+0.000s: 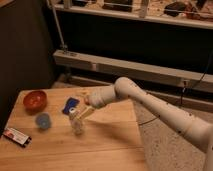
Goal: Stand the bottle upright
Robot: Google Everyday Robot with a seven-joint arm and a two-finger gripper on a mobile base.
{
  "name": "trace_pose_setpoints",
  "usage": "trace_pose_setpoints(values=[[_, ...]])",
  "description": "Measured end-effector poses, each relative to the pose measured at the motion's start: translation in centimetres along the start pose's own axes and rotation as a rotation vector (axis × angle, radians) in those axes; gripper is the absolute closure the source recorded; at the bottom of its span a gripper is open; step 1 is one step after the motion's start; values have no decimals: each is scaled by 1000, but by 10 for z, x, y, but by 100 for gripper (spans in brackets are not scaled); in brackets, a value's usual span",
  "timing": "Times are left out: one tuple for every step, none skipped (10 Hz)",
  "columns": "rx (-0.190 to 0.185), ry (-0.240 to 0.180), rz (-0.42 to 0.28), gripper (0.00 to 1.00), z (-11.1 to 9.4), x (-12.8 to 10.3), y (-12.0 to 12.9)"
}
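Observation:
The bottle (77, 127) is a small pale cream thing on the wooden table (110, 145), left of centre, and it looks roughly upright. My gripper (78, 116) reaches in from the right on the white arm (150, 102) and sits right at the bottle's top, beside its cap. The small blue cup (42, 120) stands to the bottle's left. The flat blue packet (70, 105) lies just behind the bottle.
A red bowl (35, 100) sits at the table's back left. A dark flat packet with white and red (16, 136) lies at the left edge. A metal rail and a dark wall (125, 65) run behind the table. The floor (165, 150) lies to the right.

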Motion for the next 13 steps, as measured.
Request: trace_pose_setpoints(values=[[3,9,4,20,-5,1,0],[0,15,6,20,-8,1,0],[-6,25,9,20,-11,2,1],[-4,41,15,20,-15,4,0],[-4,42,17,20,-15,5,0],[-5,42,16,20,-14,5,0],[-5,42,16,20,-14,5,0],[-5,42,17,20,-14,5,0],[-5,42,16,20,-14,5,0],[-4,42,16,20,-14,5,0],[-5,42,17,20,-14,5,0],[-5,42,16,20,-14,5,0],[-6,42,16,20,-14,5,0]])
